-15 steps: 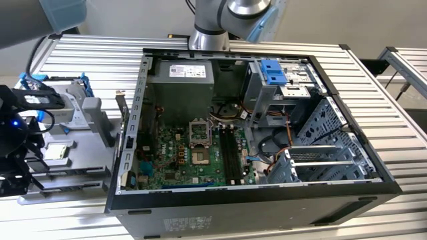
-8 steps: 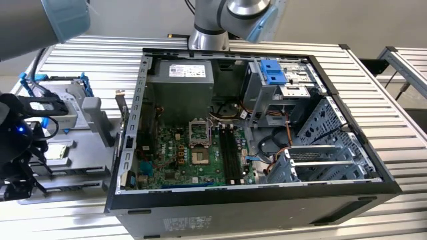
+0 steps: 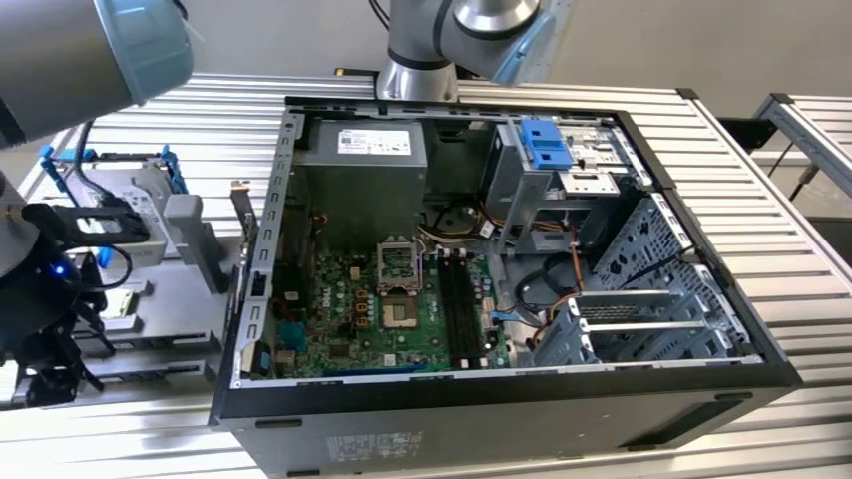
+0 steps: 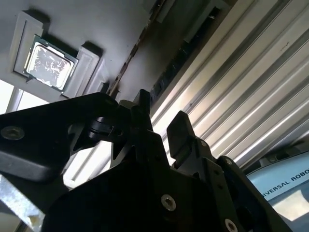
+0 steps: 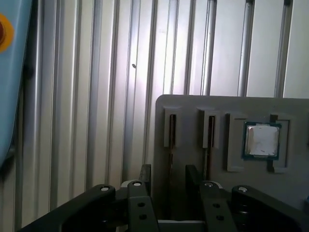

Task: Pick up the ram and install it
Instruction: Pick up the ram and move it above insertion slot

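Hovering, gripper (image 5: 168, 170) open, over the tray (image 5: 193, 104) — a narrow slot (image 5: 170, 145) runs between my jaws — whether it holds the ram I cannot tell.

Dark lettering (image 4: 285, 182) marks the arm's blue cap (image 4: 289, 202); a label (image 3: 357, 141) tops the power supply (image 3: 406, 150).

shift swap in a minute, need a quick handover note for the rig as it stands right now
The hand is open and empty, at the grey tray, its fingers either side of one slot's line.
The ram is likely the thin edge in that tray slot; cannot confirm.
Done: nothing picked yet.
Left: pick-up and install; the board slots look unfilled.
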You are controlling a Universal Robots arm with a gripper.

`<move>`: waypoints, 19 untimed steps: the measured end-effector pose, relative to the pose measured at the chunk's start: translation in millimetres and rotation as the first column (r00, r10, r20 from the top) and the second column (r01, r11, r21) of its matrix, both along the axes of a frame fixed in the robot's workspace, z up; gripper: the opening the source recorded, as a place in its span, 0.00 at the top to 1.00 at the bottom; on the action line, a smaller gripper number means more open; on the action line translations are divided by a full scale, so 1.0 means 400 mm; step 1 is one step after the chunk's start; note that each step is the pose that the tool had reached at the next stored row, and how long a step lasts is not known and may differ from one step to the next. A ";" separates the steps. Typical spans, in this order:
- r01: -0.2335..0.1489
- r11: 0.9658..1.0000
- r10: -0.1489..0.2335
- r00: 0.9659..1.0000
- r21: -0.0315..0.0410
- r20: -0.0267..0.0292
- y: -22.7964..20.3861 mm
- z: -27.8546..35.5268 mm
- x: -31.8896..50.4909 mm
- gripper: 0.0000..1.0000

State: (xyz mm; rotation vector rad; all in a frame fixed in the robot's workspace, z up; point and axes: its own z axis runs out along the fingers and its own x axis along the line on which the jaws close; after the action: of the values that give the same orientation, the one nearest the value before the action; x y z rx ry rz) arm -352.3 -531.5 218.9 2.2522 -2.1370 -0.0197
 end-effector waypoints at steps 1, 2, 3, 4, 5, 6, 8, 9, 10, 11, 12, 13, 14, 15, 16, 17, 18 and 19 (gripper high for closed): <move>0.000 1.000 0.000 1.000 0.000 0.000 0.000 -0.005 0.001 0.00; 0.001 1.000 -0.001 1.000 -0.001 0.000 0.000 -0.009 0.002 0.00; 0.001 1.000 -0.001 1.000 -0.001 0.000 0.000 -0.012 0.004 0.00; 0.002 1.000 -0.002 1.000 -0.002 0.000 0.000 -0.016 0.005 0.00; 0.003 1.000 -0.003 1.000 -0.003 0.000 0.001 -0.020 0.006 0.00; 0.003 1.000 -0.003 1.000 -0.004 0.000 0.001 -0.023 0.007 0.00; 0.004 1.000 -0.004 1.000 -0.007 0.000 0.005 -0.027 0.008 0.00; 0.004 1.000 -0.004 1.000 -0.009 0.000 0.008 -0.030 0.008 0.00; 0.004 1.000 -0.004 1.000 -0.011 0.000 0.011 -0.033 0.008 0.00; 0.005 1.000 -0.005 1.000 -0.013 0.000 0.014 -0.036 0.008 0.00; 0.005 1.000 -0.005 1.000 -0.016 0.000 0.018 -0.039 0.008 0.00; 0.005 1.000 -0.005 1.000 -0.018 0.000 0.022 -0.042 0.008 0.00; 0.006 1.000 -0.006 1.000 -0.020 0.000 0.027 -0.045 0.008 0.00; 0.006 1.000 -0.006 1.000 -0.023 0.000 0.032 -0.048 0.008 0.00; 0.007 1.000 -0.007 1.000 -0.025 0.000 0.036 -0.051 0.008 0.00; 0.007 1.000 -0.007 1.000 -0.027 0.000 0.037 -0.054 0.008 0.00; 0.007 1.000 -0.007 1.000 -0.028 0.000 0.037 -0.055 0.007 0.00; 0.007 1.000 -0.007 1.000 -0.029 0.000 0.037 -0.056 0.005 0.00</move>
State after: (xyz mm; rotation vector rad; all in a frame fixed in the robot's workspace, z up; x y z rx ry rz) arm -350.3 -516.6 196.6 2.2293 -2.1306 0.0106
